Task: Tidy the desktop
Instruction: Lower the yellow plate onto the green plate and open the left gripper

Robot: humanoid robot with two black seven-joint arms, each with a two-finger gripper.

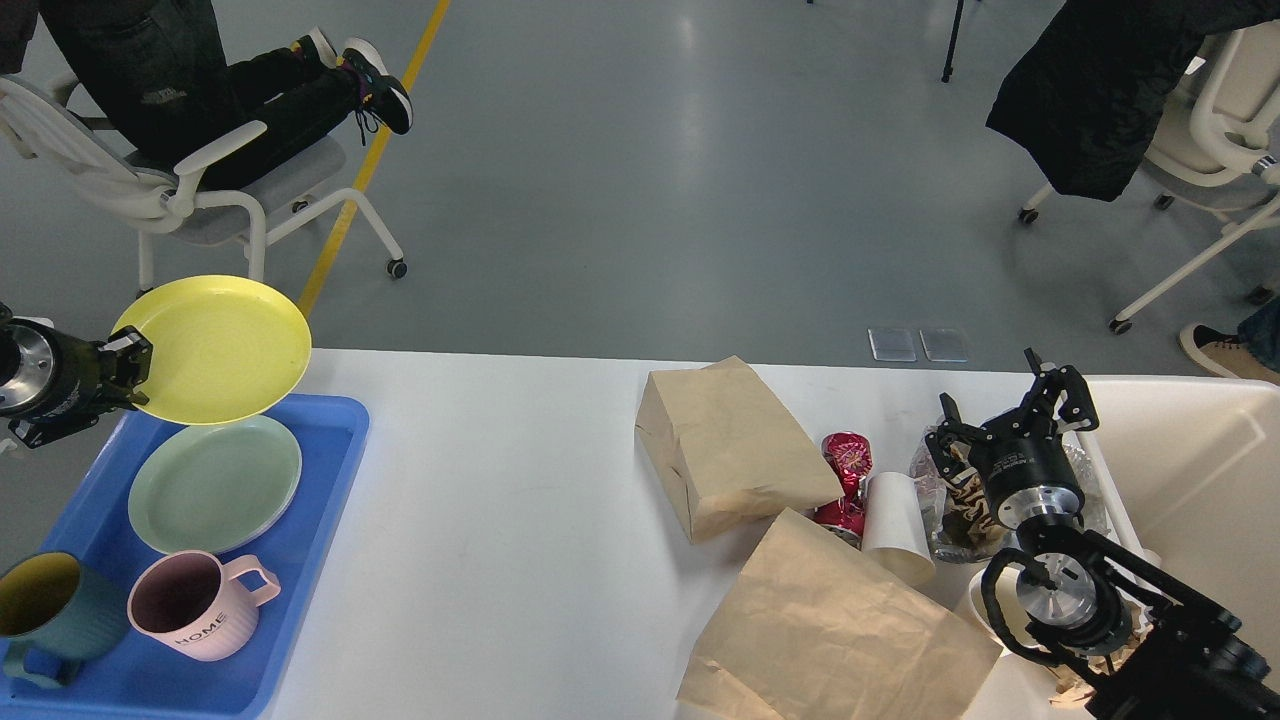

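The white desktop [500,520] fills the lower half of the head view. At its far left my left gripper [132,378] is shut on the rim of a yellow plate [215,345], held in the air over the back of the blue tray [320,470]. In the tray lie a pale green plate [213,483], a pink mug [195,604] and a teal mug [55,605]. My right gripper [1000,420] stands open at the right, over a clear bag of crumpled brown paper [960,505].
Two brown paper bags [730,445] [835,630], a red wrapper [847,470] and a white paper cup [897,525] lie right of centre. A cream-white bin [1190,470] sits at the right edge. Office chairs stand on the floor beyond the desktop.
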